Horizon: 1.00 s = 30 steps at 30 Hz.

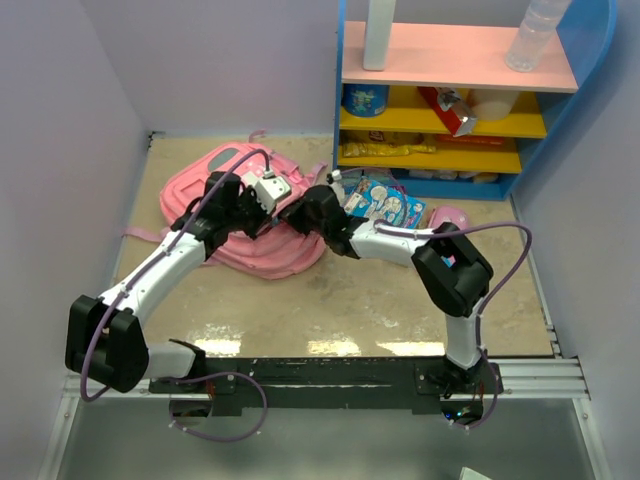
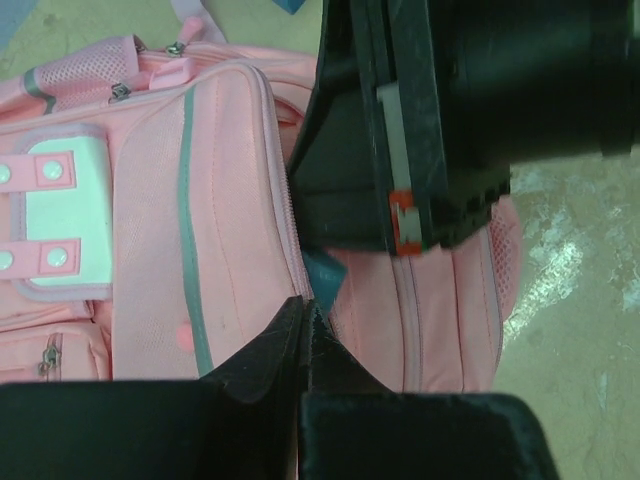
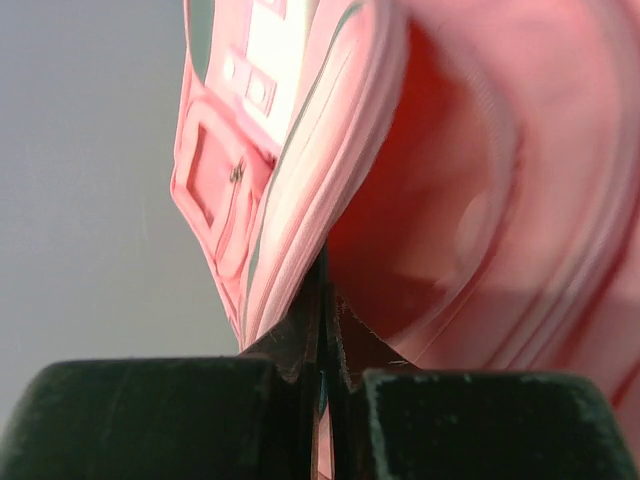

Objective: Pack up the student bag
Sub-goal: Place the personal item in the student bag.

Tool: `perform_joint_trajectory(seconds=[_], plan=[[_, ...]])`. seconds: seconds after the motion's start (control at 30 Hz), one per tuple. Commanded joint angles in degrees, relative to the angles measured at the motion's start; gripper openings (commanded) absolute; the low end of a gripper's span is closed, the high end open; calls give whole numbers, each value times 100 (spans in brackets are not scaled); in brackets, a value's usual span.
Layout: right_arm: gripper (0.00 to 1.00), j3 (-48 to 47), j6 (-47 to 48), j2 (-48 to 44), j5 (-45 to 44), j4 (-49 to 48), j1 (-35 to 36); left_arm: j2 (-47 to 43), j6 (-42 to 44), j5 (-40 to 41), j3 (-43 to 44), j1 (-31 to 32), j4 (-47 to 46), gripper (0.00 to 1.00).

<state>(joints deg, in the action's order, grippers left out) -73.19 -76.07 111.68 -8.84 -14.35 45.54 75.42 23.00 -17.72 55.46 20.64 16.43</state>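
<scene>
The backpack lies left of the shelf. The left gripper and the right gripper each pinch its zipper edge: the opening step, I judge. Next, let go with the right gripper, then the left.

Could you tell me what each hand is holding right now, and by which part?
Both hold the student bag. The left hand pinches its zipper edge. The right hand pinches the front panel's rim, beside the open compartment.
</scene>
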Motion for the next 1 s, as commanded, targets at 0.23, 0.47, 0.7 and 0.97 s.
perform_joint_trajectory(seconds=[0.23, 0.47, 0.7, 0.97], plan=[[69, -127, 751, -65, 93, 152, 263, -299, -86, -558, 255, 45, -210, 0], [67, 437, 1568, -1102, -126, 519, 69, -343, -33, -470, 105, 36, -245, 0], [5, 603, 2341, -1763, -601, 1303, 95, -379, 11, -434, -9, 19, -245, 0], [21, 1052, 3897, -2318, -837, 908, 901, -221, 2, -662, -27, 19, -333, 0]])
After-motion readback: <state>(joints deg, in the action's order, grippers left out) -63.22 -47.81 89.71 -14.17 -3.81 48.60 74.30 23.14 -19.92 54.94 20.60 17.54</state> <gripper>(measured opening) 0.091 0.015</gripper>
